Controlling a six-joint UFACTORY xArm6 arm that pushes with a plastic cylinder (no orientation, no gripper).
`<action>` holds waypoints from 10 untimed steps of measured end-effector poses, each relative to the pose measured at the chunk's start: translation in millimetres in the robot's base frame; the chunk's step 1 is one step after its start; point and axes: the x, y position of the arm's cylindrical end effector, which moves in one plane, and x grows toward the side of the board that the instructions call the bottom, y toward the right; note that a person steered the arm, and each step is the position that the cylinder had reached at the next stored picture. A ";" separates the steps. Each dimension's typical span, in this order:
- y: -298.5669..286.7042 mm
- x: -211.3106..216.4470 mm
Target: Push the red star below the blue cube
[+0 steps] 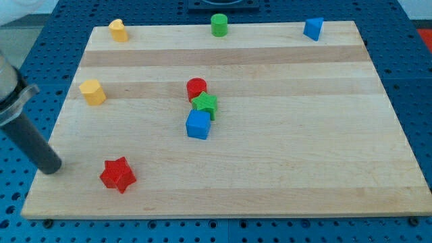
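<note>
The red star lies near the board's lower left corner. The blue cube sits near the board's middle, touching a green star just above it. My rod comes in from the view's left edge, and my tip rests at the board's left edge, left of the red star and a little above it, with a clear gap between them. The blue cube is well to the right of the red star and higher in the view.
A red cylinder touches the green star from above. A yellow block sits at the left, another yellow block at the top left, a green cylinder at the top middle, and a blue triangular block at the top right.
</note>
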 end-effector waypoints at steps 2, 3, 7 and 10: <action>142.0 4.2; 164.0 5.2; 208.2 -10.1; 132.5 23.9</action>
